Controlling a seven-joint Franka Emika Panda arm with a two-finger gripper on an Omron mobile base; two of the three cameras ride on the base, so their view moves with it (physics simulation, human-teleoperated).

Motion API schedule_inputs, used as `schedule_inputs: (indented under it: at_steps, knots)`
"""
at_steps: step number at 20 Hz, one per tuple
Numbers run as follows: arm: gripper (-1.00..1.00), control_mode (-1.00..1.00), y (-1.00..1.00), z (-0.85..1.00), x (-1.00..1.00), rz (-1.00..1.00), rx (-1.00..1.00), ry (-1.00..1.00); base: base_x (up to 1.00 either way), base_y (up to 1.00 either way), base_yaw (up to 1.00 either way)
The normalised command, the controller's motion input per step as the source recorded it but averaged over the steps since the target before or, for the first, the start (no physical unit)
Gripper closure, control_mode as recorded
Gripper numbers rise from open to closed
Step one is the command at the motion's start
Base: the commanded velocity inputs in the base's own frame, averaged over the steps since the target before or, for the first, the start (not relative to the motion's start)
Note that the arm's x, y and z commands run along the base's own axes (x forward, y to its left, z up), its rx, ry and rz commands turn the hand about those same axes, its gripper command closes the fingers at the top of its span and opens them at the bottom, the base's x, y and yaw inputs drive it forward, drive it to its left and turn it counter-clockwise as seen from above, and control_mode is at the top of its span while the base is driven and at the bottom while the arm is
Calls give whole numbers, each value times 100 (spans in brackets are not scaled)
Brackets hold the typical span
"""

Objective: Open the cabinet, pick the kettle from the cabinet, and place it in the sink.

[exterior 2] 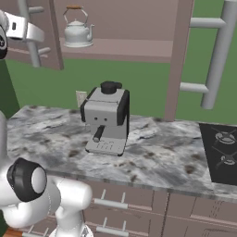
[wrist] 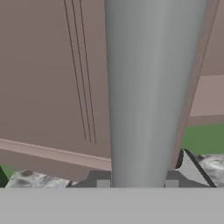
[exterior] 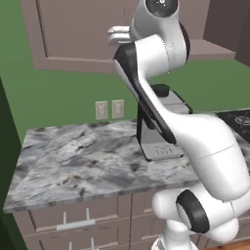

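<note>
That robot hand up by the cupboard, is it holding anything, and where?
Yes. The gripper is closed around the silver bar handle of the cabinet's left door, gripping the bar itself. The kettle sits untouched inside.

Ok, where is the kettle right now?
In the right base view, the kettle sits on the open cabinet shelf, upper left, above the coffee machine.

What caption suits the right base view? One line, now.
Gripper holds a door handle of the open cabinet; kettle on its shelf above the coffee machine.
</note>
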Motion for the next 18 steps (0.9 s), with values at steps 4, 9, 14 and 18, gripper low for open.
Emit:
schedule_inputs:
  at_steps: [4, 9, 14, 18]
  knots:
    - [100, -100, 54, 0, -38, -11, 0, -3, 0, 0, 0]
    - [100, -100, 61, 0, -31, -5, -2, 0, 0, 0, 0]
    - [100, -100, 67, -3, -18, -2, -4, 0, 0, 0, 0]
    - [100, -100, 72, -15, -8, -2, -2, -4, 0, 0, 0]
